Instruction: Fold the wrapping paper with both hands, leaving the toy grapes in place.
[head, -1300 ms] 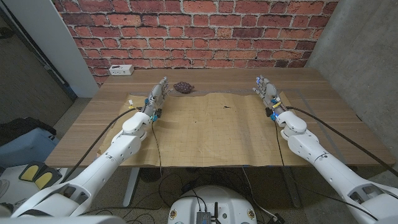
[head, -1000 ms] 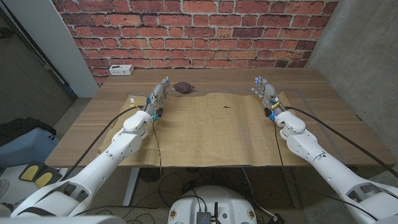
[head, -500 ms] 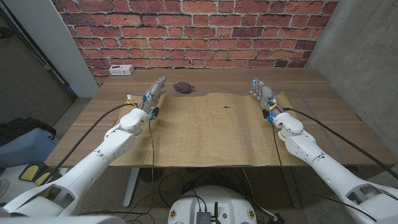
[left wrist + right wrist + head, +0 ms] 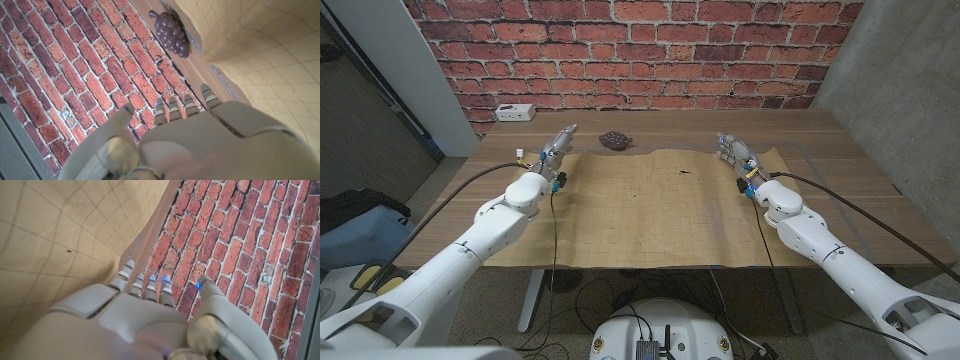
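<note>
One wrapping paper (image 4: pixel 650 205), one toy grapes (image 4: pixel 613 140), two hands.

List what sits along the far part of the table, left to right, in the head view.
White power strip → left robot hand → purple toy grapes → right robot hand, above the tan gridded wrapping paper's far right corner.

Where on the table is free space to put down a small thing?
Bare wood lies between the power strip and toy grapes, and right of the wrapping paper toward the table edge. Crowded: the paper's far corners, at the left hand and right hand.
</note>
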